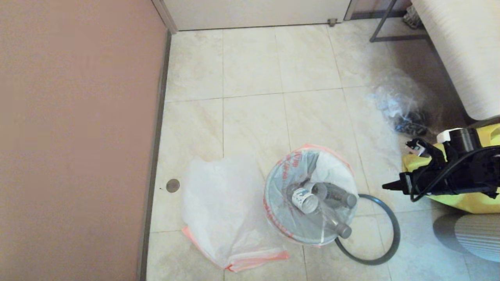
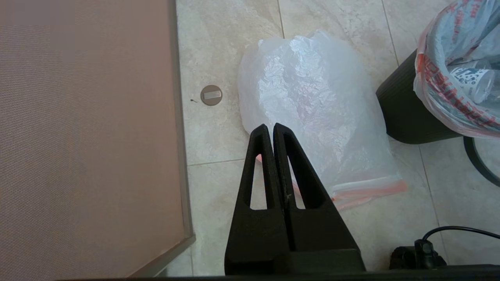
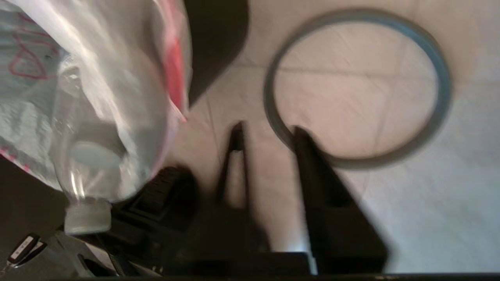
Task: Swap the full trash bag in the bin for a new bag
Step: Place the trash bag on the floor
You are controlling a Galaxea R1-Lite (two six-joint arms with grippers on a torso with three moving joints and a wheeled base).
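The bin stands mid-floor, its black wall clear in the left wrist view. The full trash bag lines it, hem folded over the edge, with bottles inside. The grey hoop lies flat on the tiles against the bin's right side. The new bag lies flat on the floor left of the bin. My left gripper hangs shut and empty above the new bag. My right gripper is open above the floor between the full trash bag and the hoop.
A brown panel walls the left side, with a round floor plate beside it. A clear bag with dark scraps and a yellow fabric bag lie at the right. A white padded bench stands behind them.
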